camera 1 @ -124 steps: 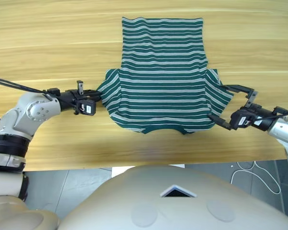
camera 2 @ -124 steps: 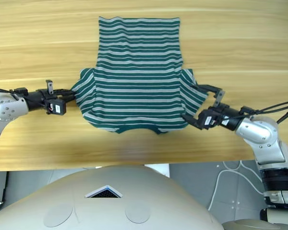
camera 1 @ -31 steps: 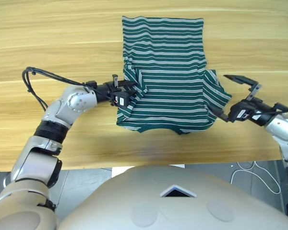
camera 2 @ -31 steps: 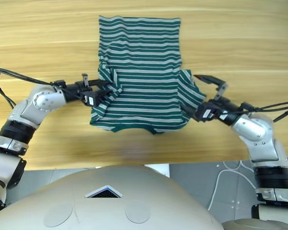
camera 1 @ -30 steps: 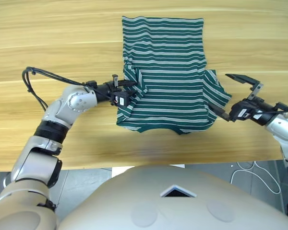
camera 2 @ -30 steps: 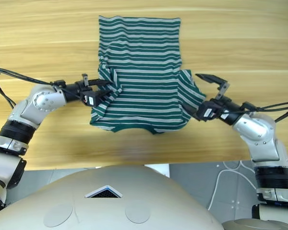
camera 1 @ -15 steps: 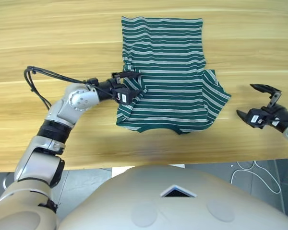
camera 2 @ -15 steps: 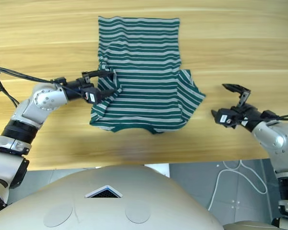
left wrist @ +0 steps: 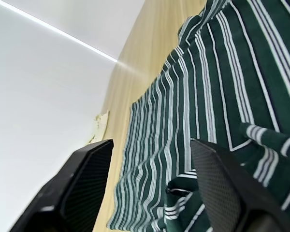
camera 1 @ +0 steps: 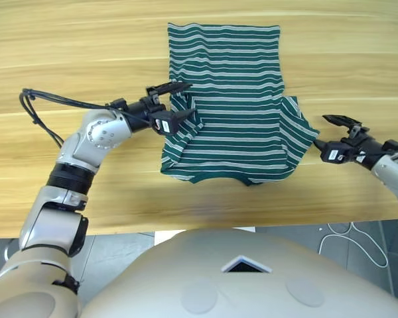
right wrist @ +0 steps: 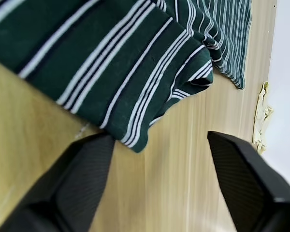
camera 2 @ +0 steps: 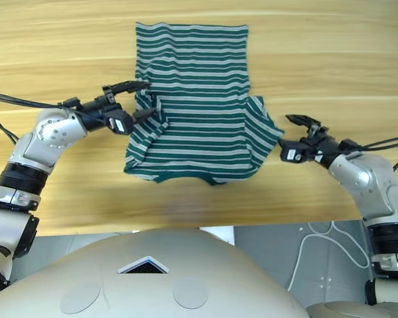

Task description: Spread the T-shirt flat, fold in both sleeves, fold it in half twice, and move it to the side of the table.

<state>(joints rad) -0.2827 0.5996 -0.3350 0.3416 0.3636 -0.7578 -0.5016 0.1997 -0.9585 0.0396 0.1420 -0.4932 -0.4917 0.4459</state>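
Observation:
The green-and-white striped T-shirt (camera 1: 229, 79) lies on the wooden table (camera 1: 66, 53), hem far from me, collar near. Its left sleeve (camera 1: 180, 126) is folded in over the body in a rumpled flap. The right sleeve (camera 1: 298, 129) still sticks out sideways. My left gripper (camera 1: 186, 99) is open just above the folded left sleeve, holding nothing; in the left wrist view its fingers (left wrist: 84, 183) frame the striped cloth (left wrist: 208, 96). My right gripper (camera 1: 325, 131) is open at the tip of the right sleeve (right wrist: 111, 82), apart from it.
Bare wood stretches on both sides of the shirt and beyond its hem. The table's front edge (camera 1: 186, 224) runs close to the collar. A white cable (camera 1: 348, 240) lies on the floor past the right front corner.
My left gripper has let go of the folded-in left sleeve, opened partway and drawn back a little. My right gripper swung away to the right, then came back to the right sleeve's tip.

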